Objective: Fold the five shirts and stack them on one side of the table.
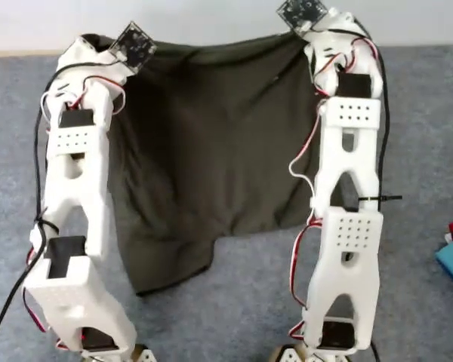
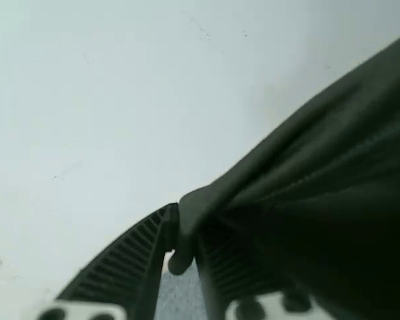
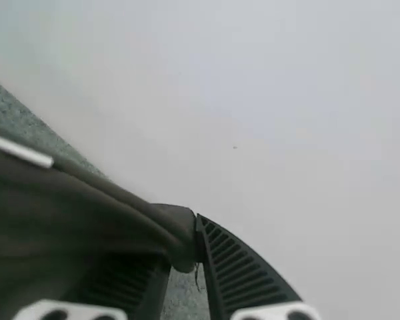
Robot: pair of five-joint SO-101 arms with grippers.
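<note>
Shirt point(image 1: 211, 151) corners sit pinched in both your jaws: left jaws clamp one far corner, right jaws the other, lower hem lying on the grey tabletop point(image 1: 415, 113)

Reads as a robotics lab or maker bench, not a home. The desk point(image 1: 423, 113) is covered in grey carpet-like felt and sits against a bare white wall point(image 1: 211, 19). The two white printed-plastic arms point(image 1: 351, 173) have exposed red, white and black wiring point(image 1: 302, 151) and bare camera boards point(image 1: 134, 47) at the wrists. A dark shirt point(image 1: 211, 136) lies between them.
</note>
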